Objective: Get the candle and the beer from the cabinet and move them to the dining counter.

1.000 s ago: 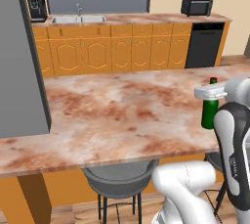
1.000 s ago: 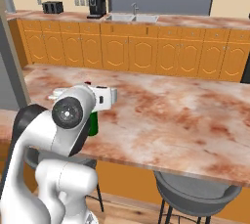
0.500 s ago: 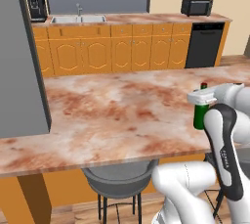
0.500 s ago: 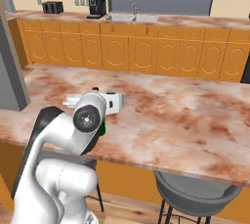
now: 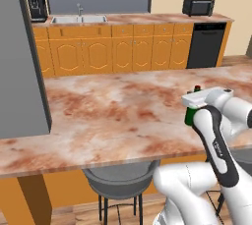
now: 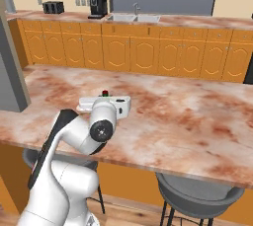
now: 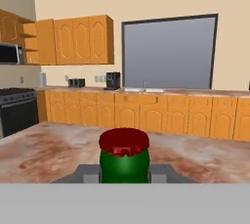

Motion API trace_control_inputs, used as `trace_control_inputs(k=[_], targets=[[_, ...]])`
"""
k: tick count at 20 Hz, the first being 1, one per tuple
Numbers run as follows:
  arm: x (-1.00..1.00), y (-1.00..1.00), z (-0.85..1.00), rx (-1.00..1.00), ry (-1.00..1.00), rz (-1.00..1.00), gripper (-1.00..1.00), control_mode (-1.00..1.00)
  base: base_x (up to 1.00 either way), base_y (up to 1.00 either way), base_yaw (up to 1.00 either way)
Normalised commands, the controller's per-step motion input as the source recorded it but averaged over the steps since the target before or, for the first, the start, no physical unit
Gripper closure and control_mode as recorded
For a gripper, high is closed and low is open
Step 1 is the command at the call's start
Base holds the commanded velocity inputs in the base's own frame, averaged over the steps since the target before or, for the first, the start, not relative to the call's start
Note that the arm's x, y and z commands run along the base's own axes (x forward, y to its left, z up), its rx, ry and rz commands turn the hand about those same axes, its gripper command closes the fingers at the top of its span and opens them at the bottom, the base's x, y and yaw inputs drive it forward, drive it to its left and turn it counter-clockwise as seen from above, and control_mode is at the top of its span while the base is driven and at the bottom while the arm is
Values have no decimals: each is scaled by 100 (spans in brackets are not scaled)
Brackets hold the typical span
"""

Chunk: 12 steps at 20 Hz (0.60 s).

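gripper [image 7: 125,171]: clamped on the beer [image 7: 124,157]
step: lower it upright onto the counter [image 5: 113,113]; base seated, then release

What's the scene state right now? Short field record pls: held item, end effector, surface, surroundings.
held item: beer, green bottle with red cap, upright
end effector: end effector shut on the beer, fingers either side of the bottle
position: low over the dining counter, near its front edge; contact with the top cannot be told
candle: not spotted on the counter
stool: grey stool under the counter edge
background: sink, coffee machine, microwave on the far counter
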Motion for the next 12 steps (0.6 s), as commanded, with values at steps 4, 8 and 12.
trace_control_inputs(k=[4,8,12], targets=[[50,0,-6,2,0,0,100,-100,0,0,0],[48,0,-10,0,0,0,100,-100,0,0,0],[40,0,-19,0,0,0,100,-100,0,0,0]])
